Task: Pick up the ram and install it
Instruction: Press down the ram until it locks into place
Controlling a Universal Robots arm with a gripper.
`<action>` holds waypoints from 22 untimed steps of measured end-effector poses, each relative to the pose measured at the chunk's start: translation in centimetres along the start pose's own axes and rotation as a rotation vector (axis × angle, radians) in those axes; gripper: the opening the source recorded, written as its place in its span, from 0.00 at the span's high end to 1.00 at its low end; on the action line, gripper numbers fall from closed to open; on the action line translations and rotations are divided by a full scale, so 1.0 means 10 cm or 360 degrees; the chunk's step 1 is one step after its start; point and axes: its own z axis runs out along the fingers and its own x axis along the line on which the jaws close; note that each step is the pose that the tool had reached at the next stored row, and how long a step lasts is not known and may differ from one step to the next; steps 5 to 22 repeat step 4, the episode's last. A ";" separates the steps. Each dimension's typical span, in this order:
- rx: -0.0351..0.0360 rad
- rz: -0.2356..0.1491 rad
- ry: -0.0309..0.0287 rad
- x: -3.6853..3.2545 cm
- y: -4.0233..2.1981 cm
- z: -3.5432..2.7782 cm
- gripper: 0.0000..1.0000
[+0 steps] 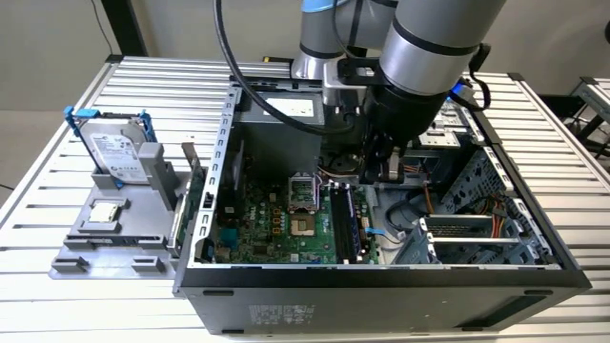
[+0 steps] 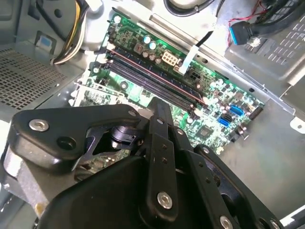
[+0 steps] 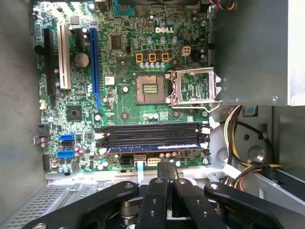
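**Inside the open case, over the memory slots: seating risks**

Noted gripper (image 3: pixel 167 166) clenched, tips pressed together, nothing visible between them. Placed just beside the near edge of the motherboard (image 3: pixel 124 102) in both wrist views. No contact with the board that can be confirmed.

Found ram (image 3: pixel 152 149) apparently standing in the one of the memory slots (image 3: pixel 152 131) closest to the fingertips. In the exterior view, located at about 7 o'clock from the gripper. Could not judge depth of seating. Could not tell whether the end latches have closed.

Risks, as judged:
- Half-seated stick, if only one end went down; would leave it tilted and likely to pop out.
- Sideways load on stick or slot, if closed tips press off the stick's centre line or slide along it.
- Board flex from hard pressing with the notch misaligned.
- Snag on cables (image 3: pixel 238 124) lying just beside the slot ends, given any lateral travel there.

Beyond the slots: open processor socket (image 3: pixel 150 88), exposed and vulnerable to a stray fingertip.

Farther off, at 9 o'clock of the case (image 1: pixel 381 286) in the exterior view: tray (image 1: pixel 96 246) with hard drive (image 1: pixel 119 150). Well apart; no hazard expected.
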 end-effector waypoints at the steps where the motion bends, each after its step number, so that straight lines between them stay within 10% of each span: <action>1: 0.0000 0.0000 0.00000 0.000 0.000 -0.002 1.00; 22: 0.0000 0.0000 0.00002 0.000 0.000 -0.007 1.00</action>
